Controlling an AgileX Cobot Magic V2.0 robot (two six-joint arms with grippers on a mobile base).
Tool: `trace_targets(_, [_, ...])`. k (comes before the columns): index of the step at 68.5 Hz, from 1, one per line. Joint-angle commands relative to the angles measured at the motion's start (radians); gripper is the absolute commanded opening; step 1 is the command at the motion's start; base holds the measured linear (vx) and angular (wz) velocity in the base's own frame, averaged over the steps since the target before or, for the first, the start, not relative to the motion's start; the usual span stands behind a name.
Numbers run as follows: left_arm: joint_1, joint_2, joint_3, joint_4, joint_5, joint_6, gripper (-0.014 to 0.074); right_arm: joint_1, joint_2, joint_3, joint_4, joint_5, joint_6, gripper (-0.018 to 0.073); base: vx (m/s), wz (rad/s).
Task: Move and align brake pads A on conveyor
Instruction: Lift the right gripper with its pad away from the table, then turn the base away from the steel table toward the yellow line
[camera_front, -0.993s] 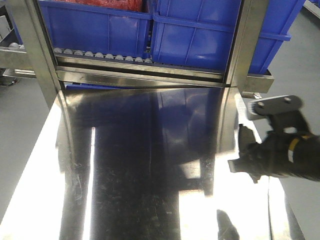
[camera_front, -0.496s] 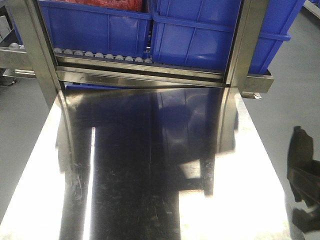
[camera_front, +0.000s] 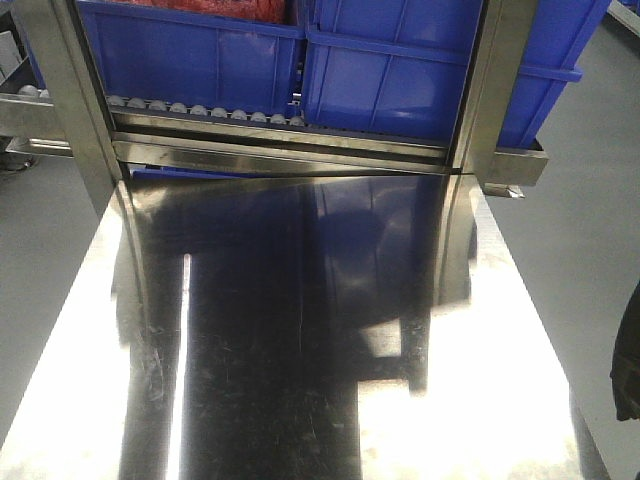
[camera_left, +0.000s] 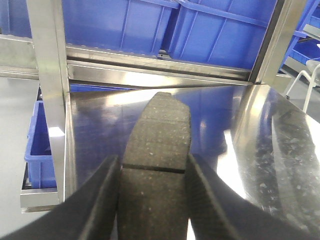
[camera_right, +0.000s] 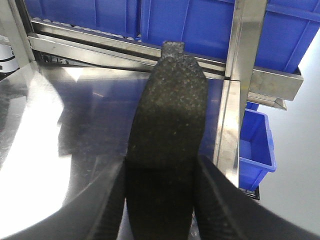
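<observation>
In the left wrist view my left gripper (camera_left: 153, 172) is shut on a dark grey brake pad (camera_left: 159, 135) with a centre groove. The pad sticks out forward over the shiny steel table (camera_left: 260, 150). The right wrist view has my right gripper (camera_right: 161, 172) shut on another dark brake pad (camera_right: 170, 110), which points toward the rack post above the steel table (camera_right: 65, 130). Only a dark sliver of my right arm (camera_front: 630, 370) shows at the right edge of the front view. The conveyor is out of view.
Blue plastic bins (camera_front: 400, 70) sit on a steel roller rack (camera_front: 280, 140) behind the table. Upright steel posts (camera_front: 495, 80) flank the rack. A smaller blue bin (camera_right: 255, 145) stands low beside the table's right side, and another one (camera_left: 40, 145) on its left.
In the front view my right arm has swung away to the right. It was over the table's right edge and now shows only as a dark sliver at the frame edge.
</observation>
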Motion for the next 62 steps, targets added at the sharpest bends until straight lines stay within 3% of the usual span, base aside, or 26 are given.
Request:
trace_targets(1, [-0.002,0.008,-0.03,0.005,-0.097,0.0,0.0101,-0.001,0.008,-0.032,-0.021,-0.097,-0.006,0.0043,0.0,0.0])
trace_targets(62, [-0.002,0.008,-0.03,0.005,-0.097,0.0,0.0101,-0.001,0.008,-0.032,-0.021,-0.097,-0.006,0.0043,0.0,0.0])
